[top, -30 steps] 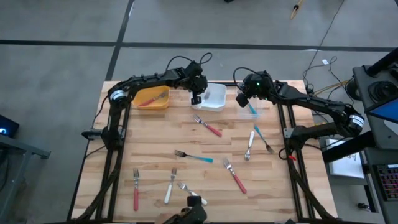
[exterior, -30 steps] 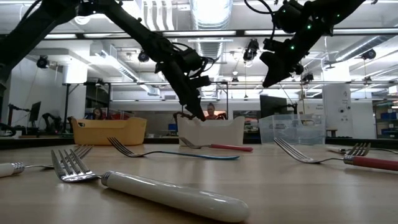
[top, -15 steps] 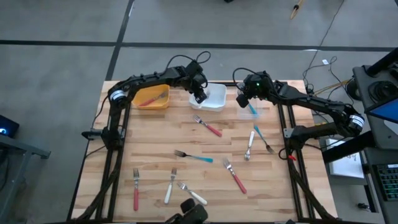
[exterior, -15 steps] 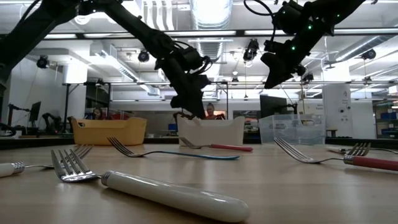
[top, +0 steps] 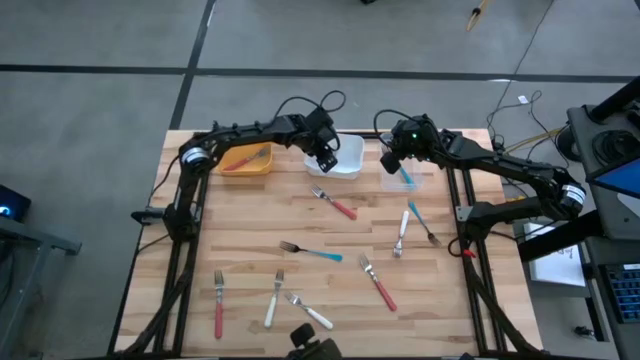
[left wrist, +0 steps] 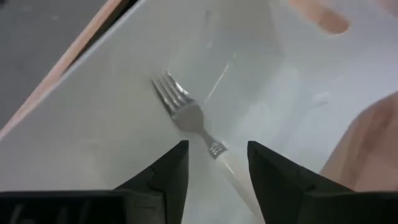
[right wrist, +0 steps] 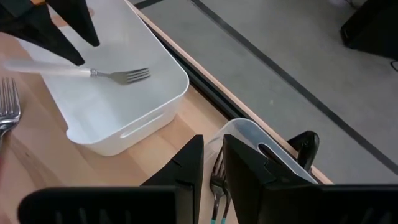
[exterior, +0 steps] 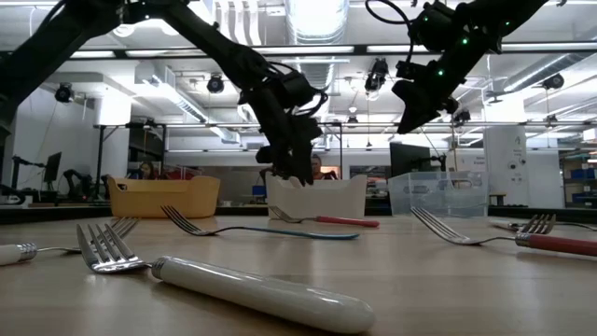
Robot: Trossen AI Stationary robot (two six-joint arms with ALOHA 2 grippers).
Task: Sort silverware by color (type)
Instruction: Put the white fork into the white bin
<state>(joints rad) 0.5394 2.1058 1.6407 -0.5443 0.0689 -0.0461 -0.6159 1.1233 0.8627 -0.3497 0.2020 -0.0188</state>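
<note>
At the back of the pale wooden worktop [top: 250, 215], seen from overhead, I have the left end effector [top: 325, 159] hanging over the white plastic bin [top: 346, 157], while the right end effector [top: 392, 158] sits above the clear plastic bin [top: 418, 175], where a teal-handled fork [top: 405, 177] lies. The orange plastic bin [top: 243, 158] holds a red-handled fork [top: 248, 158]. Loose forks are scattered across the boards: a red-handled one [top: 333, 201] nearest the white bin, a teal one [top: 311, 251] mid-worktop, and others toward the front.

From worktop height, a white-handled fork [exterior: 219, 283] lies closest to the lens, and the left end effector [exterior: 297, 171] is just above the white bin's rim [exterior: 317, 198].

My left wrist camera looks down between two parted fingers [left wrist: 166, 171] at a white-handled fork [left wrist: 189, 123] just let go, still above the bin floor; the fingers grip nothing.

My right wrist camera shows that same fork [right wrist: 81, 72] over the white bin; the right fingers [right wrist: 184, 163] stand slightly apart, apparently empty.
</note>
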